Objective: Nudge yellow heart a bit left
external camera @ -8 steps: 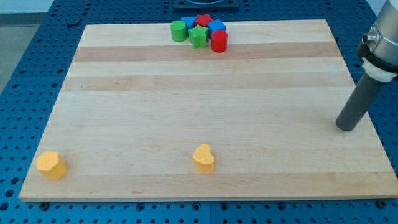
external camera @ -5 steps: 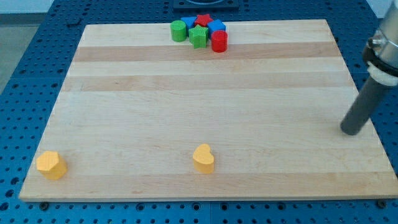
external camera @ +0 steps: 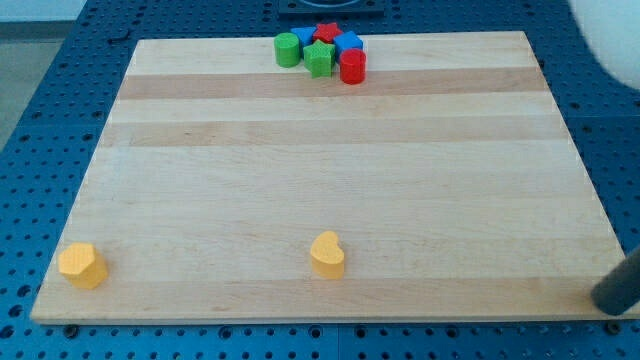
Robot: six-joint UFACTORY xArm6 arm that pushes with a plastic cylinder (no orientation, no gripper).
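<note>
The yellow heart (external camera: 327,254) sits near the view's bottom edge of the wooden board (external camera: 330,160), about at its middle. My tip (external camera: 608,301) is at the view's bottom right corner, just inside the board's right edge, far to the right of the heart and slightly lower. Only the lowest part of the rod shows. A second yellow block (external camera: 82,265), its shape unclear, lies at the board's bottom left corner.
A tight cluster lies at the board's top middle: a green cylinder (external camera: 288,49), a green star (external camera: 319,58), a red star (external camera: 327,33), a red cylinder (external camera: 352,67) and two blue blocks (external camera: 348,43). A blue perforated table (external camera: 40,120) surrounds the board.
My tip has swept from the board's right middle down toward the view's bottom right corner, still over the board. No block has moved.
</note>
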